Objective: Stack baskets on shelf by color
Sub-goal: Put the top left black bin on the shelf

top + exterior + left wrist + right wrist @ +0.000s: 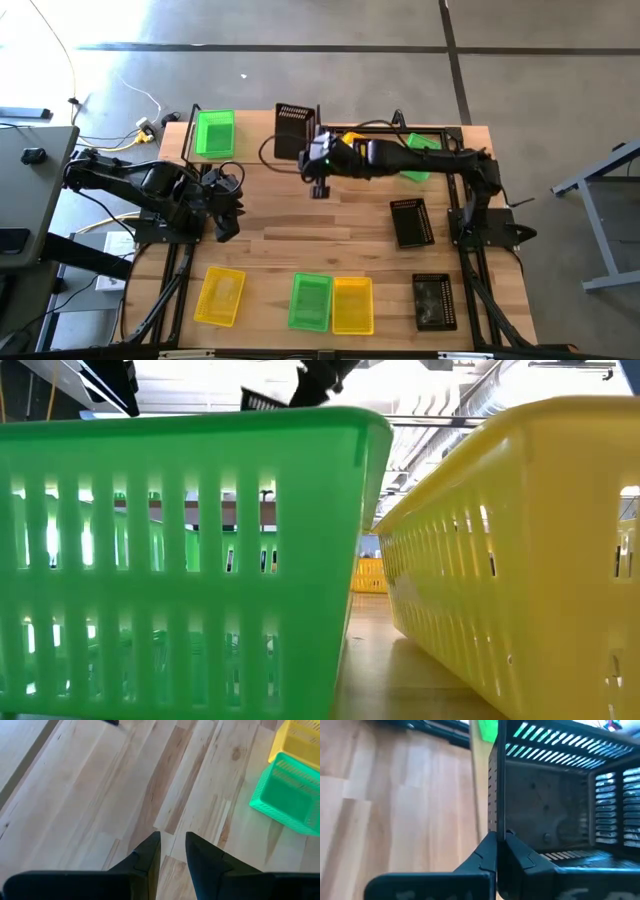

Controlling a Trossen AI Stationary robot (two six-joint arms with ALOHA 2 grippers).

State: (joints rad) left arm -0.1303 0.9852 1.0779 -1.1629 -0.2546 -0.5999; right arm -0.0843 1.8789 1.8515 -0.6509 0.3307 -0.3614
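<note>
My right gripper point(316, 152) reaches to the far middle of the table and is shut on a black basket point(296, 130), point(555, 815) at the shelf point(255, 138). A green basket point(213, 133) sits on the shelf's left end. A yellow basket point(350, 138) and a green one point(425, 158) lie partly hidden under the right arm. My left gripper point(226, 216), point(172, 840) hovers over bare table at the left, narrowly open and touching nothing. Along the near edge stand a yellow point(220, 296), a green point(311, 302) and another yellow basket point(352, 305). My right gripper pinches the black basket's side wall point(495, 805) at its rim, one finger inside the basket and one outside. The fingers come slanting down from the table's right. The basket looks tilted; whether its bottom rests on the shelf, I cannot tell.
Two more black baskets lie on the right half, one mid-table point(411, 222) and one near the front edge point(433, 300). The near green point(180, 560) and yellow point(520, 550) baskets fill the low view. Bare wood lies in the table's middle point(310, 225). Cables trail off the far left corner.
</note>
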